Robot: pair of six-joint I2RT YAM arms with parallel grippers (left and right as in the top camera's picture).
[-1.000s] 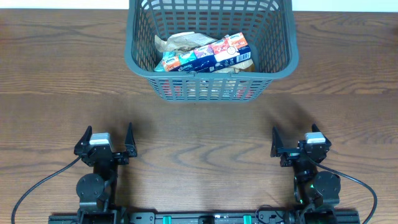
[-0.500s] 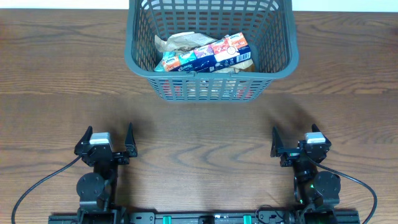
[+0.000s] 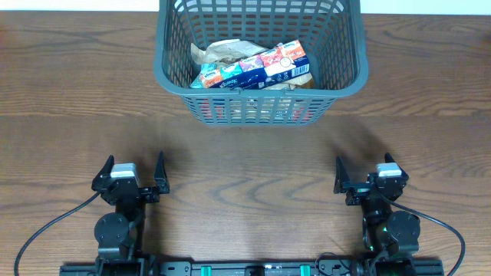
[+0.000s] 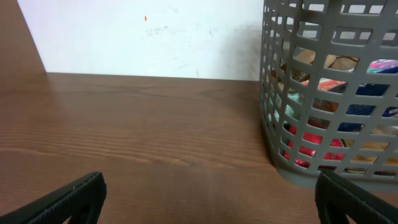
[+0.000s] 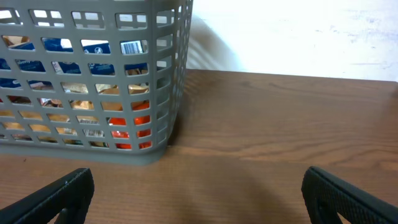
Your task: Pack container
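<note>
left gripper [image 3: 132,172] raised at near table edge, jaws spread wide, holding nothing, slotted grey basket [image 3: 259,91] far centre on wooden table [image 3: 245,153], snack packets [image 3: 253,65] inside, well apart from both arms, right gripper [image 3: 364,175] raised likewise, jaws spread, nothing held

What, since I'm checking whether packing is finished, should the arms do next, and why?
Probably just hold position: the snack packets lie inside the container, none shows outside it, and the left gripper and right gripper sit open and empty.
</note>
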